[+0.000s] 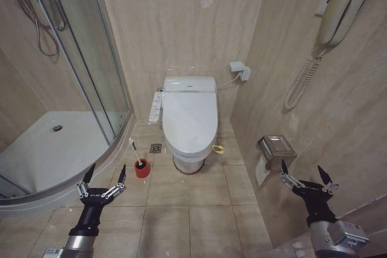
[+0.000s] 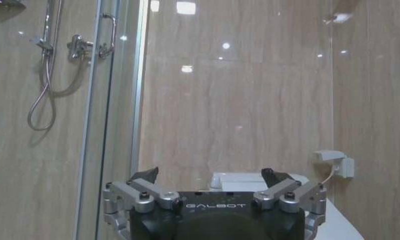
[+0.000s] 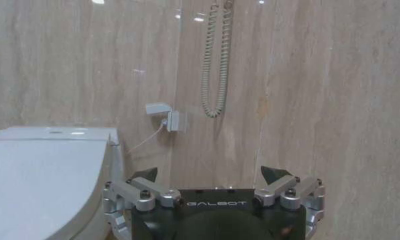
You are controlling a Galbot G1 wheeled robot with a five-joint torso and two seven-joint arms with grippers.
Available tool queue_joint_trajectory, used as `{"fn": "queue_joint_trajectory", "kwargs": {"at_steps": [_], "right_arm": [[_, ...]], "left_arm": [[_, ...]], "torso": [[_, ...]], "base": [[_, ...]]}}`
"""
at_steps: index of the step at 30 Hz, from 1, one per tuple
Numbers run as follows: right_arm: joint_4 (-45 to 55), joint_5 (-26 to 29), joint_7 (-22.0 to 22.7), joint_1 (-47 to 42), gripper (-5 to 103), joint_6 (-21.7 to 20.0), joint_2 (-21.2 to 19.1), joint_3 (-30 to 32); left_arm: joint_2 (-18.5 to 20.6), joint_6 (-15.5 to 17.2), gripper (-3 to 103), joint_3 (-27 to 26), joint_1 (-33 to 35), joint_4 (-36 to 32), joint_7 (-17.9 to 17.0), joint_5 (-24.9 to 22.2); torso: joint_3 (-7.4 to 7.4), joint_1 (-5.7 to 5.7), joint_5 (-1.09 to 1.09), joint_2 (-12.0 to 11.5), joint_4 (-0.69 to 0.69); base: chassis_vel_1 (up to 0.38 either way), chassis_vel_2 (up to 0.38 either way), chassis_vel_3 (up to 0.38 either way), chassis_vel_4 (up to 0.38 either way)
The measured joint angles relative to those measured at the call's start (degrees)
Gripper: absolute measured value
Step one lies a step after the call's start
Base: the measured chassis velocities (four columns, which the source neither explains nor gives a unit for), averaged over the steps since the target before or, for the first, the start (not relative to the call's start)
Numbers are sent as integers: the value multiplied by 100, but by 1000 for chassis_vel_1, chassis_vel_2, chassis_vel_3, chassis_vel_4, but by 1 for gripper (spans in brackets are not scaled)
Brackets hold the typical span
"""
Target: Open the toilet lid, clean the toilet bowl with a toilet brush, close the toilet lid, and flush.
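A: Toilet lid noted down flat over the toilet bowl, which stands against the back wall. A yellow strap is seen at the lid's front right edge.

B: Confirmed. The toilet brush is found on the floor tiles left of the bowl, white handle tilted toward the shower, head seated in the red cup holder.

A: Left gripper is held low in front of the shower tray, near the red holder but apart from it. Fingers are spread wide; nothing is held between them.

B: The same spread is recorded in the left wrist view, with the tank top visible behind it.

A: Right gripper is held near the right wall, just below the paper holder. Released, fingers apart, nothing grasped.

B: In the right wrist view it is seen to the right of the closed lid, well apart from it. A coiled phone cord is noted on the wall.
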Motion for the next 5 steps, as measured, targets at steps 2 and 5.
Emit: {"fn": "queue_joint_trajectory", "kwargs": {"at_steps": [2,5], "right_arm": [[0,0,0,0,100,0,0,0],[0,0,0,0,100,0,0,0]], "left_arm": [[0,0,100,0,0,0,0,0],[0,0,100,0,0,0,0,0]], "torso": [[0,0,0,0,0],[0,0,0,0,0]], "base": [[0,0,0,0],[0,0,0,0]]}}
